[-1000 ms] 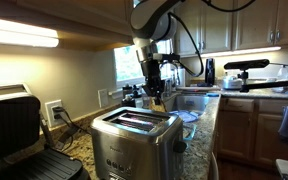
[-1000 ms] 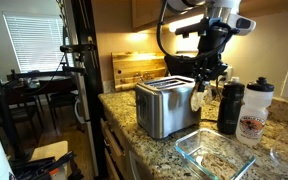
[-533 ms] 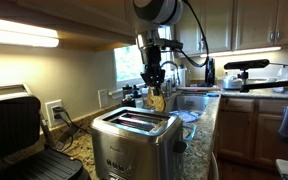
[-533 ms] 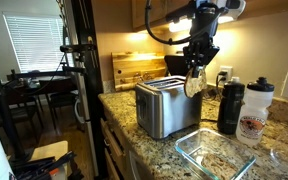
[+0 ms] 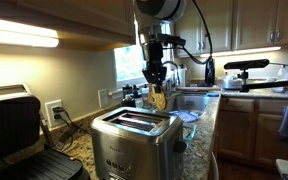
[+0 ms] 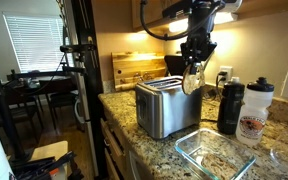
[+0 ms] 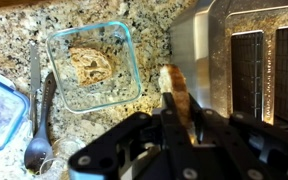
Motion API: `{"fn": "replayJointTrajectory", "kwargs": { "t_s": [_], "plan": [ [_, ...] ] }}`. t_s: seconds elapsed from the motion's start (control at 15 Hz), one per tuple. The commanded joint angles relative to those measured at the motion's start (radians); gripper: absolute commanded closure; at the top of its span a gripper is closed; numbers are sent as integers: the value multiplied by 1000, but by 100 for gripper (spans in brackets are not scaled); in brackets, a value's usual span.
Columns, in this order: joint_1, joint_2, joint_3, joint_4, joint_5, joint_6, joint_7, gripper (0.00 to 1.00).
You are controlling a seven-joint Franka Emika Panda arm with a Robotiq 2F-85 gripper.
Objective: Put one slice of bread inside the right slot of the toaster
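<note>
in an exterior view: pinching the slice of bread (image 5: 158, 98) on edge in the end effector (image 5: 155, 88), jaws closing almost fully on its upper part, dangling it in the air beyond the toaster (image 5: 134, 138); showing a grill press (image 5: 12, 125) off to the side.

in an exterior view: holding the slice of bread (image 6: 192, 80) just off the toaster's end, about level with its top, above the worktop (image 6: 154, 150); showing a black bottle (image 6: 230, 108) and a white bottle (image 6: 254, 112) standing near.

wrist view: looking down on the slice of bread (image 7: 174, 90) beside the toaster's side wall, not over either of the 2 slots; showing a glass dish (image 7: 134, 60) with a spoon (image 7: 39, 135) lying beside it.
</note>
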Motion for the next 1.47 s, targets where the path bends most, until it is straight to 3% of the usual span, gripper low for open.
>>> {"fn": "replayJointTrajectory", "kwargs": {
  "t_s": [0.0,0.6,0.67,1.07,1.4],
  "plan": [
    [10,-59,4,-60,-16,24,39,92],
    [28,-72,26,-61,-47,28,95,92],
    [61,-163,57,-141,-53,17,161,92],
    [137,-272,172,-209,-53,-17,363,92],
    [156,-319,241,-239,-38,-24,462,92]
  ]
}}
